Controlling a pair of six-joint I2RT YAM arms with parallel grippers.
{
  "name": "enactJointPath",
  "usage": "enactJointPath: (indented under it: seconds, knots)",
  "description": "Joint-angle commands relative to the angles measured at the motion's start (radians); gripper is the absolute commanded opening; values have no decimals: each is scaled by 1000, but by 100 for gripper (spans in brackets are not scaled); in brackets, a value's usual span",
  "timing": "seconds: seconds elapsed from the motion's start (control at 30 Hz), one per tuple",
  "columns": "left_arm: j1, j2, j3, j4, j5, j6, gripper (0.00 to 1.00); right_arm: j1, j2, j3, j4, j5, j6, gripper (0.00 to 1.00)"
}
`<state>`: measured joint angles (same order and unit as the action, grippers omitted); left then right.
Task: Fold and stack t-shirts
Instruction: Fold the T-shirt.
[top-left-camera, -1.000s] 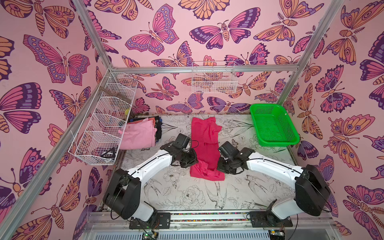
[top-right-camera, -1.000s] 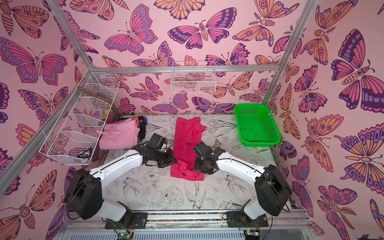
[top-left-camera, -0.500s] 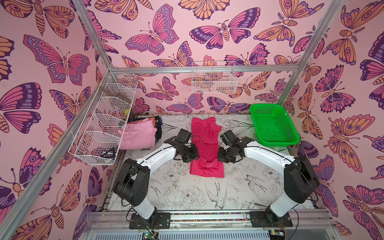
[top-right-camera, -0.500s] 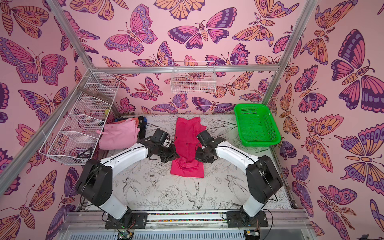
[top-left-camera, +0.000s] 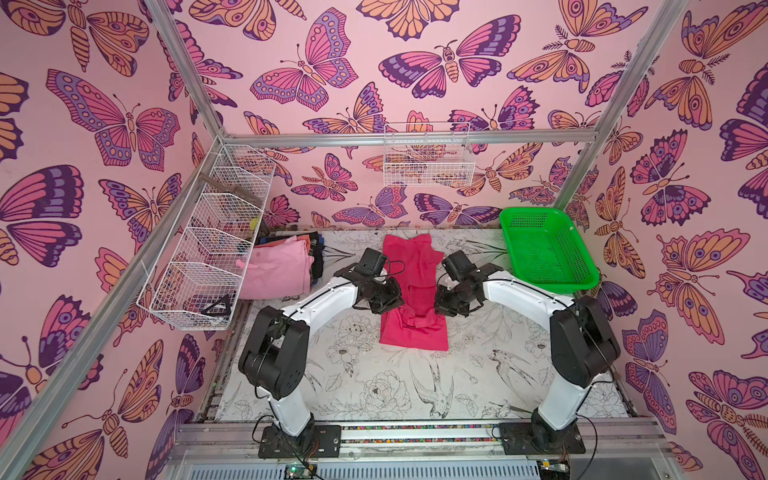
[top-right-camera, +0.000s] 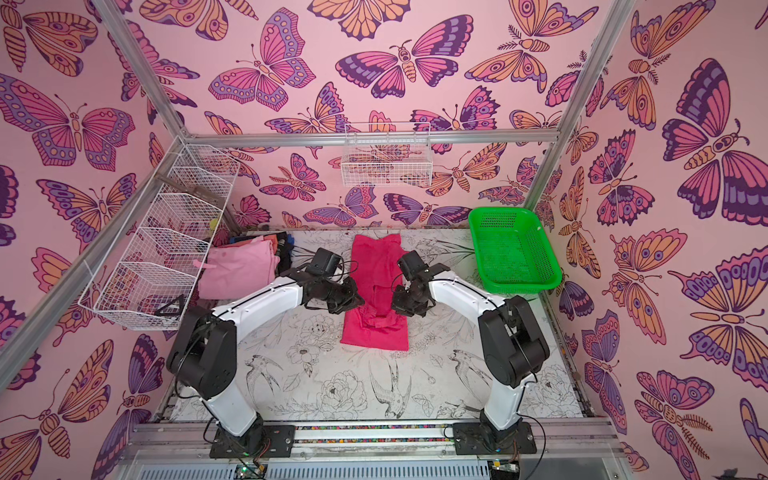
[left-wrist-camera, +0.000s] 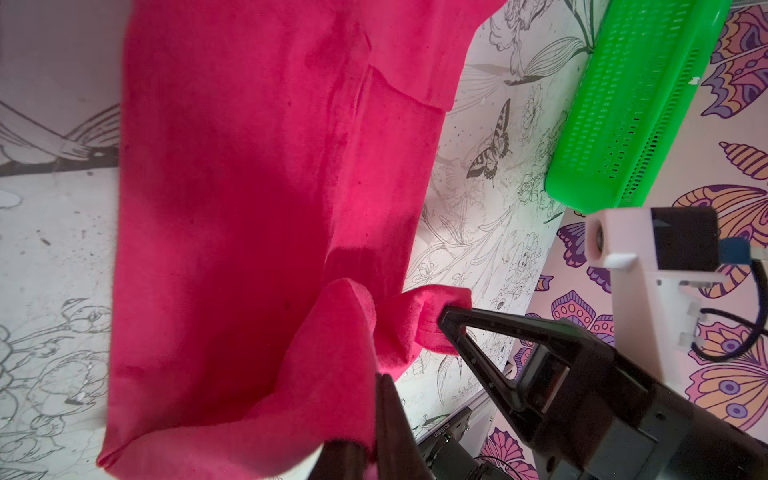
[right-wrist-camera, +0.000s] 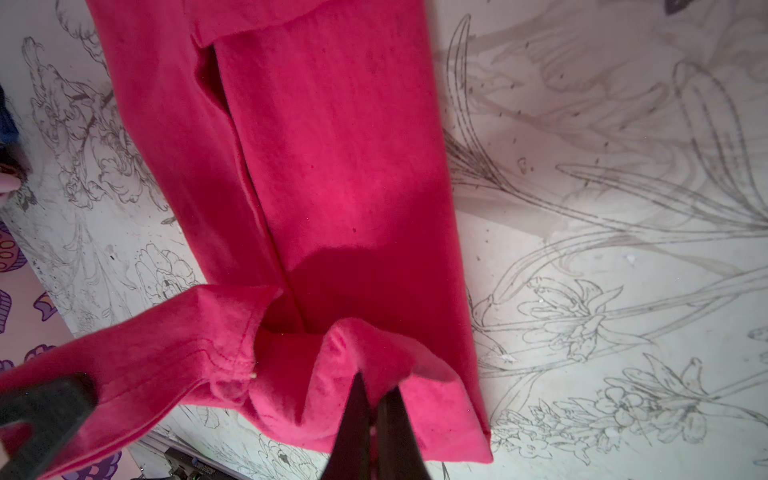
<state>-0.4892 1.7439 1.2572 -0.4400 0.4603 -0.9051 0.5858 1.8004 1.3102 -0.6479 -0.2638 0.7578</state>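
Note:
A crimson t-shirt (top-left-camera: 413, 336) (top-right-camera: 374, 332) lies as a long strip down the middle of the table in both top views. My left gripper (top-left-camera: 394, 297) (top-right-camera: 358, 300) (left-wrist-camera: 370, 419) is shut on one corner of its lifted end. My right gripper (top-left-camera: 440, 299) (top-right-camera: 395, 301) (right-wrist-camera: 376, 390) is shut on the other corner. The held cloth bunches between them above the layer lying flat. A folded light pink t-shirt (top-left-camera: 276, 270) (top-right-camera: 239, 270) tops a pile at the far left, with orange and dark t-shirts (top-left-camera: 313, 249) under it.
A green mesh basket (top-left-camera: 540, 253) (top-right-camera: 511, 249) (left-wrist-camera: 623, 104) stands empty at the far right. White wire baskets (top-left-camera: 208, 249) hang over the left side, another wire basket (top-left-camera: 428, 153) on the back wall. Metal frame posts stand at the corners.
Both grippers have carried the held end of the crimson t-shirt toward the back of the table and come a little closer together. The pile and the basket have not moved.

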Motion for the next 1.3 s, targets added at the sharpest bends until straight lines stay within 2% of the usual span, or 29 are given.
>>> enactJointPath:
  seconds: [0.0, 0.43, 1.27]
  knots:
    - [11, 29, 19, 13, 15, 4, 0, -8, 27, 50, -5, -25, -23, 0]
    - [74, 35, -16, 40, 27, 6, 0, -40, 128, 177, -26, -64, -58, 0]
    - [127, 173, 95, 69, 97, 20, 0, -91, 234, 269, -47, -108, -95, 0]
